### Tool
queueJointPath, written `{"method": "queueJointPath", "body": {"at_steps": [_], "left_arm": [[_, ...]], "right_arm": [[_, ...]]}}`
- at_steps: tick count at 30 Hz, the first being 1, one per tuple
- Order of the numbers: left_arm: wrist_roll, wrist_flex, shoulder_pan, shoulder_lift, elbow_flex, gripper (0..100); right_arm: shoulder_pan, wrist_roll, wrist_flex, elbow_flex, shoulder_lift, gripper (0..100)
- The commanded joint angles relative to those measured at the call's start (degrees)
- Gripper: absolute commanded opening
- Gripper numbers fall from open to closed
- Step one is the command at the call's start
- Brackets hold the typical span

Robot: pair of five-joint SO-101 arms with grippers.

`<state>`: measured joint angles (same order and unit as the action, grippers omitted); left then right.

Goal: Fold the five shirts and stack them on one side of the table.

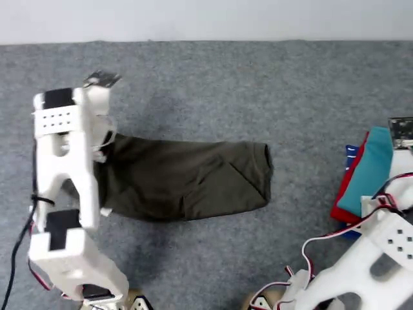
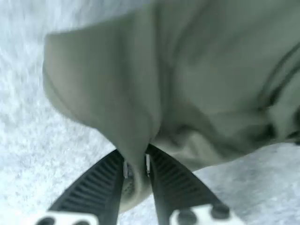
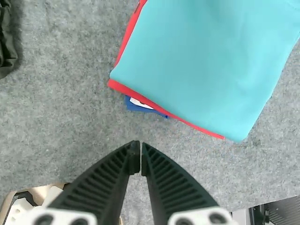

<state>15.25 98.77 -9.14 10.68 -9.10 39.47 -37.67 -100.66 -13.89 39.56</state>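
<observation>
Grey table [image 1: 258, 77]; left gripper [image 2: 136, 163] (angled down) pinches olive shirt [image 1: 187, 177].

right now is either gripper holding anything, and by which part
The left gripper pinches a fold at one end of the dark green shirt; the right gripper holds nothing.

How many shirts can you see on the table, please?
4. The olive shirt lies mid-table, gripped by the left pincer; the teal shirt tops a stack at the right, over the red shirt and blue shirt. Another may be hidden there.
</observation>
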Motion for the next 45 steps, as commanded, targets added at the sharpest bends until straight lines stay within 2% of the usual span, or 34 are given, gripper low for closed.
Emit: {"method": "queueJointPath", "body": {"at_steps": [1,10,15,23,27,36,38,42,45], "left_arm": [[-2.46,1.85,8.53,-7.74,-0.4,1],[-8.0,1.32,32.09,-10.73,-0.57,1],[-11.25,-4.4,39.65,-9.85,-0.4,1],[-13.19,-11.6,41.14,1.14,-1.19,1],[-16.0,-13.01,41.58,3.6,-5.85,1],[-16.0,-12.92,46.51,13.71,-19.3,2],[-16.0,-11.96,47.12,16.26,-22.81,4],[-16.35,-5.1,47.12,21.01,-32.4,19],[-16.0,0.35,45.8,23.65,-40.31,21]], "right_arm": [[0.22,-0.53,-1.71,0.26,0.66,1.4],[0.22,-0.53,-1.71,0.18,0.57,1.4],[0.31,-0.53,-1.8,0.09,0.57,1.4],[0.4,-0.53,-1.71,-5.89,1.19,1.4],[0.31,-0.53,-1.71,-6.24,1.19,1.4],[0.22,-0.53,-1.63,-6.24,1.19,1.4],[0.31,-0.53,-1.63,-6.24,1.19,1.4],[0.48,-0.53,-1.89,-6.24,1.19,1.4],[0.48,-0.53,-1.89,-6.24,1.19,1.4]]}}
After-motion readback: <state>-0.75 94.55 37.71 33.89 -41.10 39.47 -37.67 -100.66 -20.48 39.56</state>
